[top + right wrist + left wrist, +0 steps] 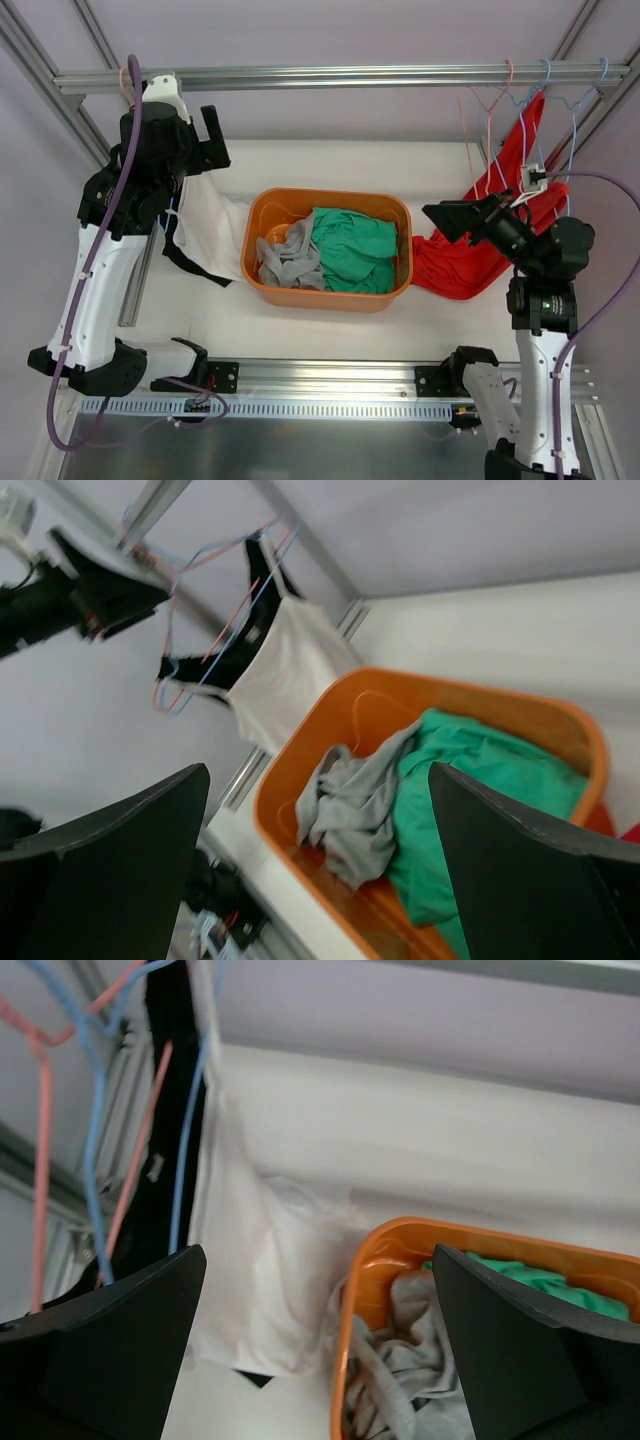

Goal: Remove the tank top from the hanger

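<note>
A white and black tank top [210, 225] hangs at the left from pink and blue wire hangers [95, 1140], partly hidden under my left arm. In the left wrist view the white part [270, 1270] hangs ahead beside the black one [170, 1110]. A red tank top [480, 250] hangs from wire hangers [520, 95] at the right and drapes onto the table. My left gripper [215, 140] is open and empty, up by the left hangers. My right gripper [455, 220] is open and empty, just left of the red top.
An orange bin [330, 300] stands mid-table holding a grey garment [290, 262] and a green one [350, 250]. An aluminium rail [340, 76] spans the back and carries the hangers. Frame posts stand at both sides.
</note>
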{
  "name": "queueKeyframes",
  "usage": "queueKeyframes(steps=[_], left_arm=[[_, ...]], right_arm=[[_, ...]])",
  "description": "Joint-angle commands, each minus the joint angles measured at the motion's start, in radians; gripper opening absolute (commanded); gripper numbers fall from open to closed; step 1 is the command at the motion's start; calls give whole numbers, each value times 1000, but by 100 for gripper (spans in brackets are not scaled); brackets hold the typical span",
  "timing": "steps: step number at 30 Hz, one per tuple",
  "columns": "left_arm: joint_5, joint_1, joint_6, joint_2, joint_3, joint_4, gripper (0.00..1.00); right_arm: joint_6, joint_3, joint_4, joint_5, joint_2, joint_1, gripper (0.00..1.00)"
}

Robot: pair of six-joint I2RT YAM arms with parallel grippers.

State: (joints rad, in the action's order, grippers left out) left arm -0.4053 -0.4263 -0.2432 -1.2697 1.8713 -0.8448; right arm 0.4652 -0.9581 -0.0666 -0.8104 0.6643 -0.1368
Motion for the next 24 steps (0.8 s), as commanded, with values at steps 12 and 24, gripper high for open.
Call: queueKeyframes(steps=[12,24], left_arm=[[37,230,64,-5,-9,-119,93],[114,337,110,-92,23,-125,68]], right_arm=[[-491,-140,-317,540,174,800,93],[-497,-137,-153,580,373,1031,93]])
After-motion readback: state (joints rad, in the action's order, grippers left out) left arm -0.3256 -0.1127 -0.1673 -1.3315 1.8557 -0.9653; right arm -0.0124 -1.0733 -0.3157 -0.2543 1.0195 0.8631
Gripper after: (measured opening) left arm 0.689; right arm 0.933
